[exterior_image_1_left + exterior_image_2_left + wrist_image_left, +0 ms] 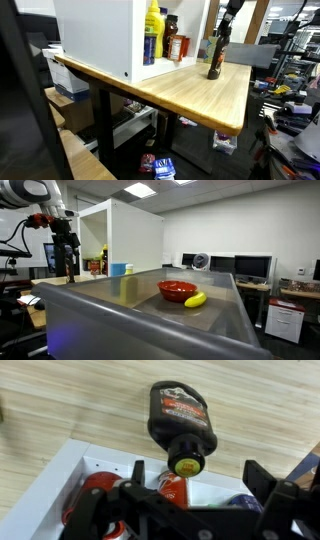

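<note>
Working from the left, the white cabinet (95, 35) worried me first. Its open front sat just beside the dark bottle (214, 60), with red bottles (95, 490) packed inside. If I dropped off-centre, the finger on that side could have clipped the cabinet's rim or knocked one of them over.

In the middle, the bottle stood upright on the table (190, 95), directly under the gripper (195, 468). The jaws were spread wide and held nothing, with the yellow cap (187, 463) showing between them. The bottle was tall and narrow, so I judged that one finger landing before the other would tip it.

To the right the tabletop's edge was near, and a toppled bottle could have rolled over it.

On the left of the wrist view, the shelf contents were cut off by the gripper body. The bottle's label was too blurred to read, and its base was hidden beneath its own shoulder. In an exterior view the grey bin (150, 330) blocked most of the table, so I could not judge the height of the fingers above the cap.
</note>
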Robot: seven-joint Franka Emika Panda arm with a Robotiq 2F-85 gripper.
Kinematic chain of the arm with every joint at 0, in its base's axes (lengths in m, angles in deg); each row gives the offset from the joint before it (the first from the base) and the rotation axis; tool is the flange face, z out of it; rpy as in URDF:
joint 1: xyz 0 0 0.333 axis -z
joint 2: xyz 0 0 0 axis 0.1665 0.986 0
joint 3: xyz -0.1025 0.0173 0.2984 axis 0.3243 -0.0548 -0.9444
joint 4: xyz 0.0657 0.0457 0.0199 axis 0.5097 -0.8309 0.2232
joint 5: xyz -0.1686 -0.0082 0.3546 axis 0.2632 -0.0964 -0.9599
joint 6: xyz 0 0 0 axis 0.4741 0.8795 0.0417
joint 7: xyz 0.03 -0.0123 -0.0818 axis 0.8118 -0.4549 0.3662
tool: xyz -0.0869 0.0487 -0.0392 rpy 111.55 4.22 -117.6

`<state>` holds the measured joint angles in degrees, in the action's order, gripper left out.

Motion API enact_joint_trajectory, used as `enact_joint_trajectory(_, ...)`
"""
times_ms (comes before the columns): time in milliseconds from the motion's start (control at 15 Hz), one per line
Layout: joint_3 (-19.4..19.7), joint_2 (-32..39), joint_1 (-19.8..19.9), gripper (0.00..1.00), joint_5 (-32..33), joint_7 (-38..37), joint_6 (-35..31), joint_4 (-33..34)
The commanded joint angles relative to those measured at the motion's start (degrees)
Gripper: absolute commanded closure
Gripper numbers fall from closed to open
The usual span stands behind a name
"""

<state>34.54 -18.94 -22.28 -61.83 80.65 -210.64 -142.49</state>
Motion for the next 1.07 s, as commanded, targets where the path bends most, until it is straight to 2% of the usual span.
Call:
enact_joint_trajectory(0, 1.38, -2.12, -1.62, 0.00, -3.05, 5.70, -3.37, -2.67)
enact_joint_trajectory(400, -3.96, -2.14, 4.18, 0.00, -1.91, -9.03, -1.44, -1.68)
enact_joint_trajectory(1000, -9.98, -3.76, 8.19, 0.00, -0.01, -21.80, 5.43, -0.35)
